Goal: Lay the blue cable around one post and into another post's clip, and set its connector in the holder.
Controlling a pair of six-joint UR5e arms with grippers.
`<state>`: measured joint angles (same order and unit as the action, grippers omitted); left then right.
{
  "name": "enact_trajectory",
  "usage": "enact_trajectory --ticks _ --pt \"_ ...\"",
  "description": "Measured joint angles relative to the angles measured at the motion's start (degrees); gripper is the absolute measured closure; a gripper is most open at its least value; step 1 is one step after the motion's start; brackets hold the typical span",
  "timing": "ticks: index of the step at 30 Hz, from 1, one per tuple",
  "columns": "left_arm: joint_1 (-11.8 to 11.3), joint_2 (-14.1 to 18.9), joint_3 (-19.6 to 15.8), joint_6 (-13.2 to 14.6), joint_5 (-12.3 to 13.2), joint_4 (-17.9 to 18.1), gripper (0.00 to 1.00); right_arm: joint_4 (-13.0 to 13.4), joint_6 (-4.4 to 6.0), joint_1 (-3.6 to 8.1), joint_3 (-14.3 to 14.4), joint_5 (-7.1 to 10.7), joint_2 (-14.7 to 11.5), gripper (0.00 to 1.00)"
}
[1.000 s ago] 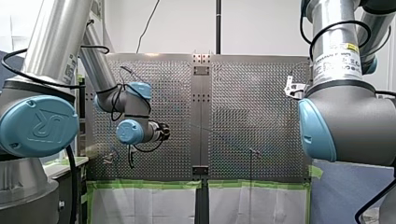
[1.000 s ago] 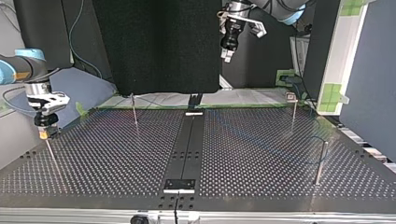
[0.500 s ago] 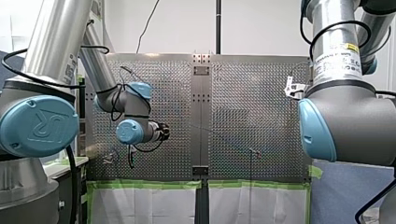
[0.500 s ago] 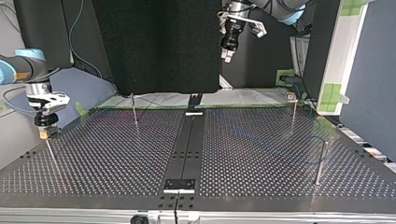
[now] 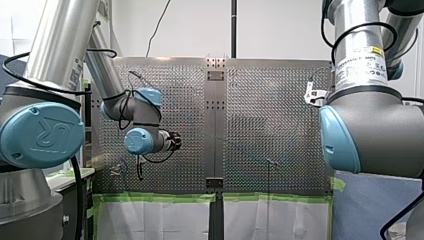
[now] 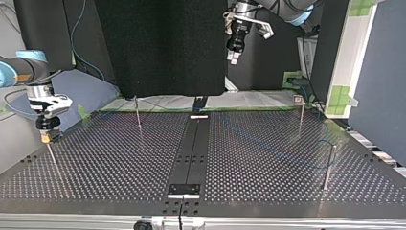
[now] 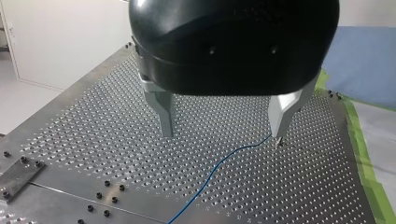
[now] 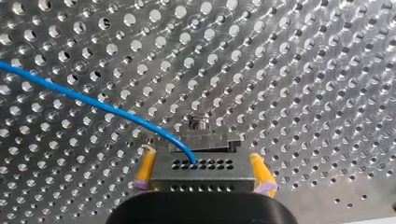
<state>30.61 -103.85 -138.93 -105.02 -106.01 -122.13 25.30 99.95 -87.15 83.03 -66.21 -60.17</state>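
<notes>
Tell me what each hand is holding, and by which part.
My right hand grips the grey connector by its two sides; my left hand is open, holding nothing.

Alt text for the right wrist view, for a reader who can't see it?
My right gripper holds a grey connector block between its yellow pads, close above the perforated table. The blue cable runs over the table and curves down into one of the holes in the block's face.
</notes>
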Motion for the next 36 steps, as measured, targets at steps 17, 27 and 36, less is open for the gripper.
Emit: enact_trajectory --ticks 17,27,36 --pt "-0.22 0.02 0.02 0.0 0.03 0.04 0.0 0.5 0.56 0.03 0.0 0.17 0.01 0.01" --pt "-0.51 0.02 0.01 0.0 0.06 0.04 0.0 0.88 2.53 0.13 0.0 0.11 -0.01 0.01" --pt "-0.61 0.02 -0.01 0.0 0.05 0.04 0.0 0.65 2.59 0.22 -0.04 1.41 -0.01 0.01"
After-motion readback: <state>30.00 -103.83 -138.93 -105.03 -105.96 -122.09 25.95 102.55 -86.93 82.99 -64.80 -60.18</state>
